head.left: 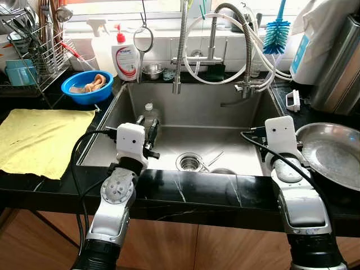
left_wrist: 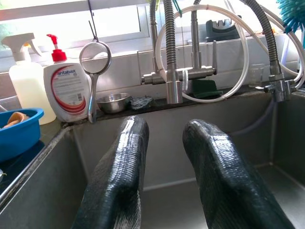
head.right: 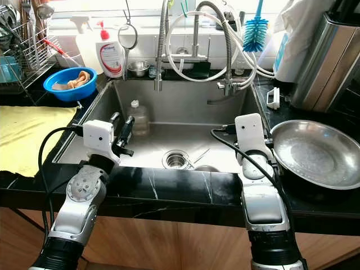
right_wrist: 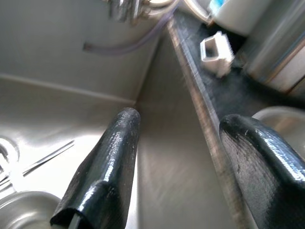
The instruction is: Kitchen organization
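Observation:
I face a steel sink point(head.left: 242, 121) set in a black counter. A clear plastic bottle point(head.left: 149, 113) stands in the sink at its left, just beyond my left gripper point(head.left: 146, 127). That gripper is open over the sink's left front, and in the left wrist view point(left_wrist: 164, 129) nothing sits between its fingers. My right gripper point(right_wrist: 181, 119) is open too, and its fingers straddle the sink's right rim. A thin utensil point(head.left: 213, 160) lies beside the drain point(head.left: 189, 163). A wide steel pan point(head.left: 332, 152) rests on the counter at the right.
A yellow cloth point(head.left: 39, 138) covers the left counter, with a blue bowl point(head.left: 87, 86) and a dish rack point(head.left: 28, 50) behind it. A soap bottle point(head.left: 126, 59), small steel bowl point(head.left: 152, 71), faucet hoses point(head.left: 225, 50) and blue brush point(head.left: 277, 34) line the back ledge.

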You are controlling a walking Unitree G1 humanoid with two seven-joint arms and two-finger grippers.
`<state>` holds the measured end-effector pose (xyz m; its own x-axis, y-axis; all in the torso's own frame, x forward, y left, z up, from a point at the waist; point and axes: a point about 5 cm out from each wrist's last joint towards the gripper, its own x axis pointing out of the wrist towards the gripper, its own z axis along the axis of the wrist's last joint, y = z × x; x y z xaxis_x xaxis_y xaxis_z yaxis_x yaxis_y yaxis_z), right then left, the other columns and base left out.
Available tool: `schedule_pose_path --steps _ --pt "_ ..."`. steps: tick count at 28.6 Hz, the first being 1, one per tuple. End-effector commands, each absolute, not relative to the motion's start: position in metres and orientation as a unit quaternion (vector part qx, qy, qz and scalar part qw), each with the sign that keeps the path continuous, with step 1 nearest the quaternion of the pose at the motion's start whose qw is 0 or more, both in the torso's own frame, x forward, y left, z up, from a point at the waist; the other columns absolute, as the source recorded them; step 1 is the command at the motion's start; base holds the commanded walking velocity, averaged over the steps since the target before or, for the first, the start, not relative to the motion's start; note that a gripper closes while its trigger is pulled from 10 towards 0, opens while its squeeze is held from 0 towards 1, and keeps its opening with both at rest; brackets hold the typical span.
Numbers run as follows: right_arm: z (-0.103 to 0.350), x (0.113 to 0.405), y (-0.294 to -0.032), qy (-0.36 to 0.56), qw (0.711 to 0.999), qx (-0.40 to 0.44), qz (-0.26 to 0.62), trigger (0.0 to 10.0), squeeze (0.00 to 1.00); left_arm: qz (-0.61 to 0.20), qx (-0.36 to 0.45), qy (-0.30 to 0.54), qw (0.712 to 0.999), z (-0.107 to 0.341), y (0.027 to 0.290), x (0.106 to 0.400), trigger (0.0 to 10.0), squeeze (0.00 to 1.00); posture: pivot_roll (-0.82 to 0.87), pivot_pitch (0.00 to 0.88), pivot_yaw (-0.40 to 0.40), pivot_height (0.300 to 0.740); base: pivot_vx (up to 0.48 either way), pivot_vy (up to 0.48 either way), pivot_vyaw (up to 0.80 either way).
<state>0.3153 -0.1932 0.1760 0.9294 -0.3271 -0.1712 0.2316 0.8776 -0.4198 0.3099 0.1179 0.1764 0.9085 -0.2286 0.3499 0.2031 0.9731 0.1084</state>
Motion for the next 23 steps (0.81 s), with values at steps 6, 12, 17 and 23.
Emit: schedule_pose_path --steps 6,12,17,23 --pt "0.189 0.319 -0.186 0.078 0.970 -0.181 -0.139 10.0 0.00 -0.114 0.031 -0.175 0.977 0.175 0.119 0.310 10.0 0.00 -0.11 0.000 0.038 0.740 0.000 0.000 0.00" --pt "0.191 0.317 -0.191 0.079 0.967 -0.177 -0.166 10.0 0.00 -0.113 0.032 -0.174 0.978 0.174 0.120 0.310 10.0 0.00 -0.11 0.000 0.035 0.740 0.000 0.000 0.00" --pt "0.187 0.316 -0.197 0.092 0.968 -0.146 -0.181 10.0 0.00 -0.114 0.031 -0.174 0.978 0.174 0.119 0.310 10.0 0.00 -0.11 0.000 0.034 0.740 0.000 0.000 0.00" --pt "0.182 0.316 -0.197 0.107 0.969 -0.122 -0.185 10.0 0.00 -0.115 0.030 -0.173 0.978 0.174 0.118 0.310 10.0 0.00 -0.11 0.000 0.033 0.740 0.000 0.000 0.00"
